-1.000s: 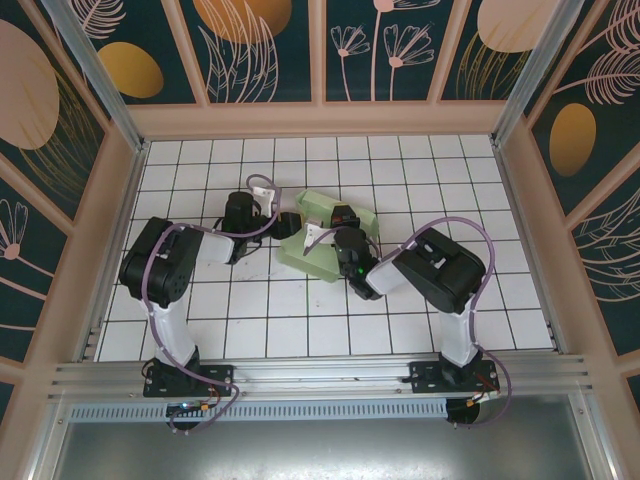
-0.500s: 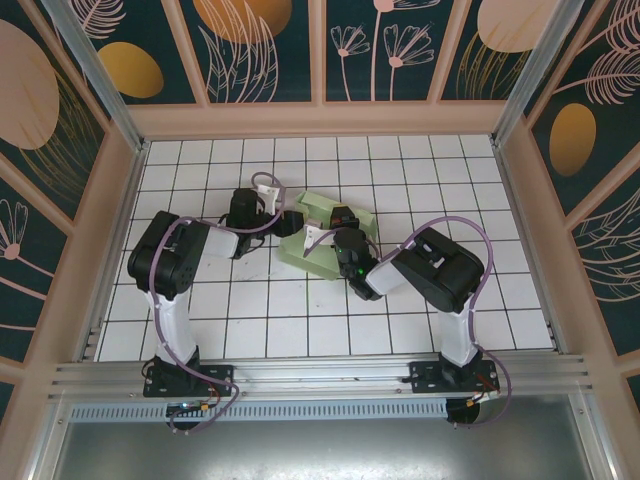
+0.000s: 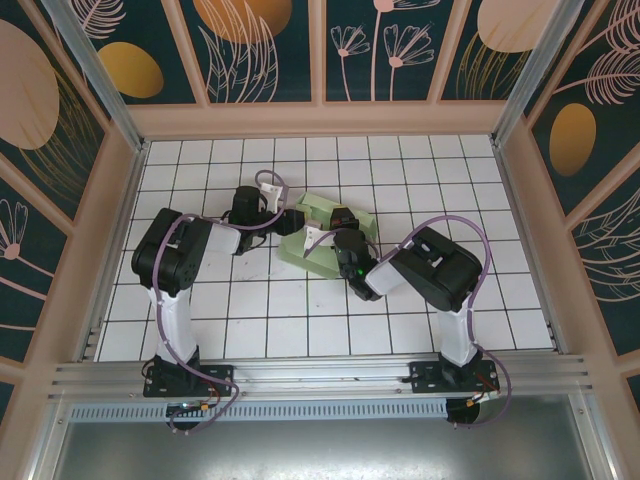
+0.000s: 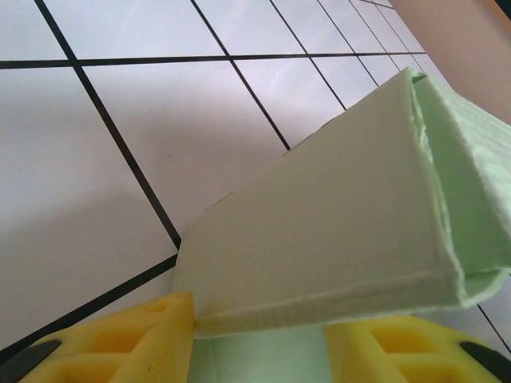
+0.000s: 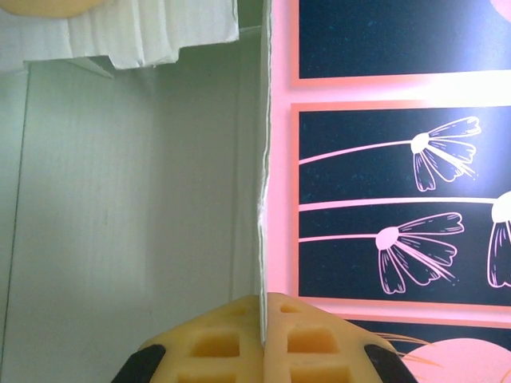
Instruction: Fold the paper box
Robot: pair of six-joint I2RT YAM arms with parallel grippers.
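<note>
On the white tiled table point(image 3: 420, 160), between your two arms, you have one paper box point(image 3: 308, 258), pale green and part-folded, one thin wall pinched edge-on by the closed right gripper point(image 5: 262, 307), the left gripper point(image 4: 259, 323) parted, a folded flap at its fingertips.

Your left arm point(image 3: 170, 262) reaches forward and bends inward, with its end effector point(image 4: 259, 319) held low and the yellow pads point(image 4: 128, 339) standing apart. Your right arm point(image 3: 437, 268) folds in toward the left. Its end effector point(image 5: 262, 309) is pinched tight on a thin wall of the paper box point(image 5: 120, 239).
</note>
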